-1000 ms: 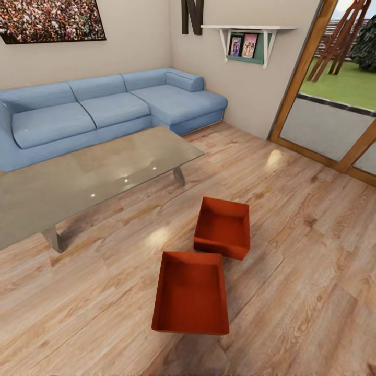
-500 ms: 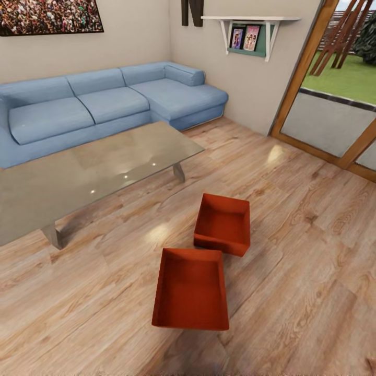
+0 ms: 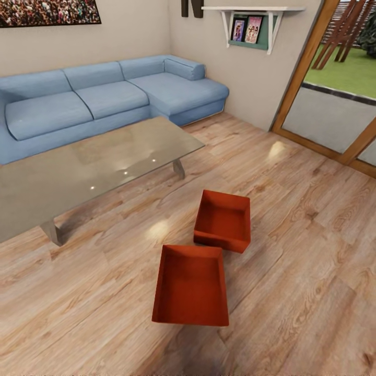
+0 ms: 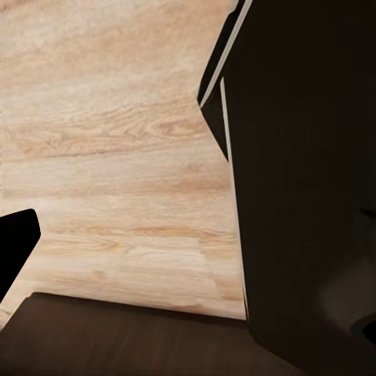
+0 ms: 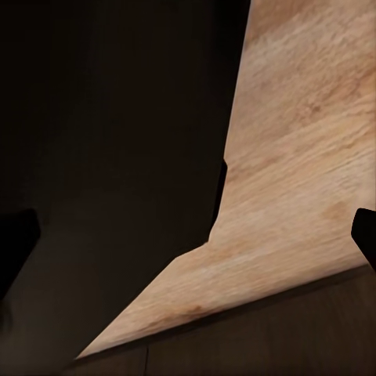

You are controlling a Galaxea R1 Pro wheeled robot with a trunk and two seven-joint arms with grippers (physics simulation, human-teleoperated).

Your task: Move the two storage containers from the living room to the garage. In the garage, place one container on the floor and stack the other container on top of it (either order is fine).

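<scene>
Two red-orange storage containers lie on the living room's light wood-plank flooring in the head view. The nearer container sits low in the middle, open side up and empty. The farther container rests just behind it to the right, its corner nearly touching, also empty. In the left wrist view my left gripper hangs over bare planks beside my dark body, one black fingertip at the picture's edge. My right gripper has its fingertips far apart, with nothing between them.
A glass-topped coffee table stands to the left of the containers, with a blue sectional sofa behind it. Wood-framed glass doors are at the right and a wall shelf at the back.
The whole head picture has shifted a little, so the camera has moved. The two containers lie where they were.
</scene>
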